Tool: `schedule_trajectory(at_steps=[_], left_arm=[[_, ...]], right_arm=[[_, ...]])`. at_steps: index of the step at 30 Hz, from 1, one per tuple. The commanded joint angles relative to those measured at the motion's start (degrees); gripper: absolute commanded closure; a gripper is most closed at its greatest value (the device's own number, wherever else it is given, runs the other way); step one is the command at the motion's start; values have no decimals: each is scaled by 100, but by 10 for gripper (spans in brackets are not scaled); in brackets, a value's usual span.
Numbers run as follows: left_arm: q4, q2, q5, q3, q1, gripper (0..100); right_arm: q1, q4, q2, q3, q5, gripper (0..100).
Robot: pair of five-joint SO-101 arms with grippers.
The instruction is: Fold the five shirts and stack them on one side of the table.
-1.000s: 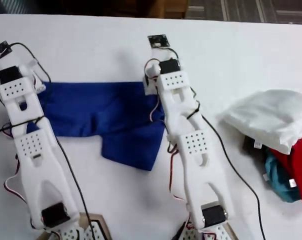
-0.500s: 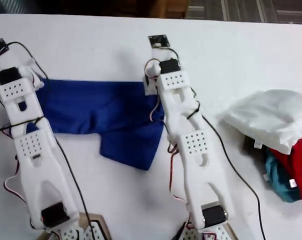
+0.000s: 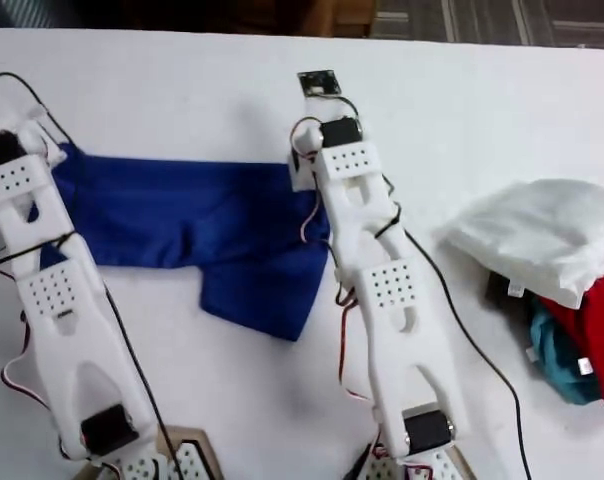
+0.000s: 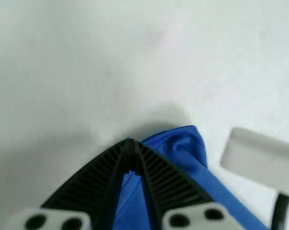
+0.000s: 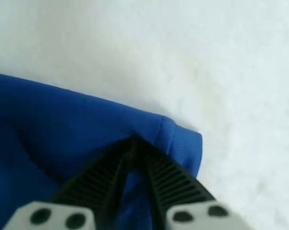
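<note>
White table, arms side by side. Left gripper clenched on far-left corner of blue shirt; right gripper clenched on far-right corner. Spread flat between both arms, one flap toward the bases. Risk: uneven pull, thin pinch slipping, skewed fold. Deep blue, soft, lightly creased. Unfolded pile of shirts far right

Bright, even light; soft shadows
</note>
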Motion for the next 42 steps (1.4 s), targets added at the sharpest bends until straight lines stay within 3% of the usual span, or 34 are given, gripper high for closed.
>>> schedule_trajectory(at_steps=[1, 5, 10, 13, 20, 27, 34, 37, 42], left_arm=[[132, -914, -9, -110, -53, 976], [466, -1380, -9, -110, 62, 976], [1477, -1732, -9, -110, 378, 936], [2268, -1829, -9, -110, 607, 930], [2295, -2277, -457, 514, 791, 932], [2286, -3859, -765, 3108, 1222, 932], [2242, -5459, -791, 6220, 1240, 932], [2136, -5881, -976, 7055, 1240, 932], [1767, -6365, -1284, 7855, 1257, 932]], right_arm=[[163, 31, -558, -141, 273, 981], [198, -75, -998, -141, 299, 981], [163, -66, -1490, -141, 360, 981], [145, 119, -1859, -141, 888, 981], [-145, 1376, -2879, -18, 2215, 979], [75, 1376, -4198, 949, 2207, 980], [66, 1367, -6202, 3578, 2251, 980], [110, 1235, -6958, 4703, 2303, 980], [356, 892, -7407, 6031, 3033, 978]])
